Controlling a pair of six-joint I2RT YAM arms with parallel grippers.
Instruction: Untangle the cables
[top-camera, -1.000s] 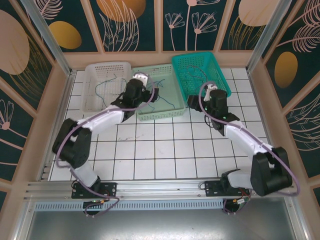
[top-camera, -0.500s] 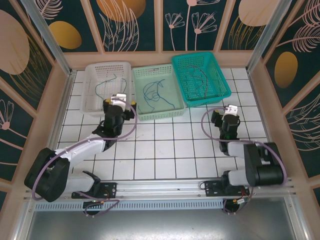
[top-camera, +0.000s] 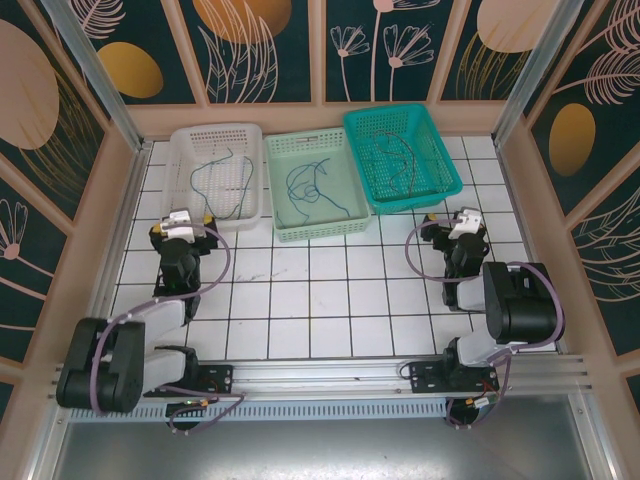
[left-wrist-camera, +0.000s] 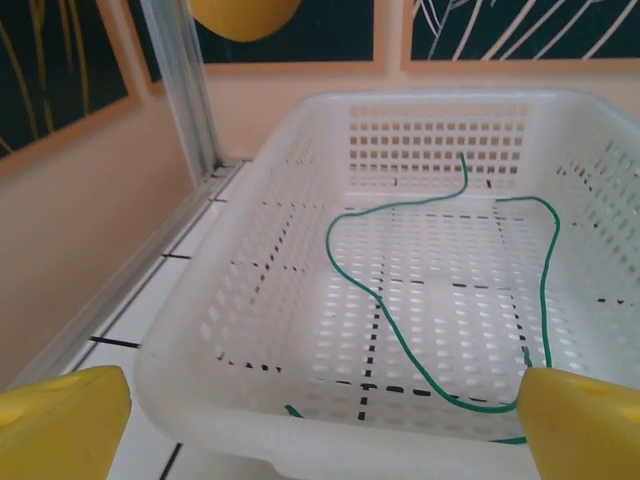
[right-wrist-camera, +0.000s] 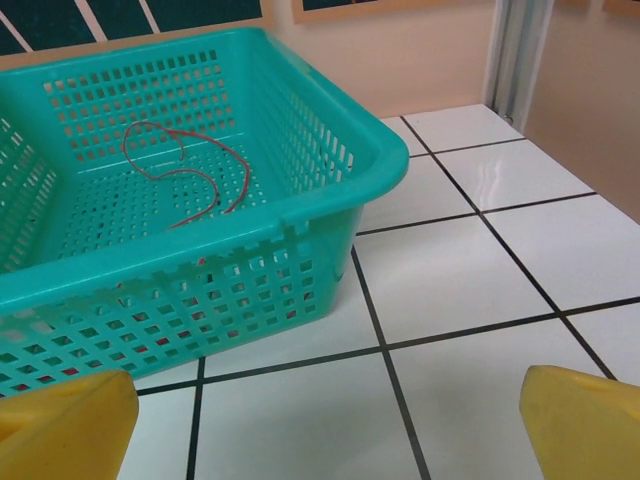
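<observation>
Apparently the untangling is nearly finished, as far as I can judge: a blue cable (top-camera: 305, 187) lies curled in the pale green basket (top-camera: 320, 232), a green cable (left-wrist-camera: 400, 332) lies in the white basket (top-camera: 178, 170) directly left of it, and a red cable (right-wrist-camera: 215, 190) lies in the teal basket (top-camera: 410, 203) directly right of it. One colour per basket looks like sorting on purpose, so that no wire can catch another. Your left gripper (top-camera: 181, 222) hovers over the tiled table (top-camera: 330, 300), near and left of the pale green basket, facing the white one. Your right gripper (top-camera: 462, 222) hovers near and right of it, beside the teal one. Both have the jaws spread wide and carry nothing, probably to keep away from the wires. From above, the wire in the white basket looks dark. The left wrist camera shows you it is clearly green, between the yellow fingertips (left-wrist-camera: 60, 425). The right wrist camera shows the red loops resting on the teal floor.
</observation>
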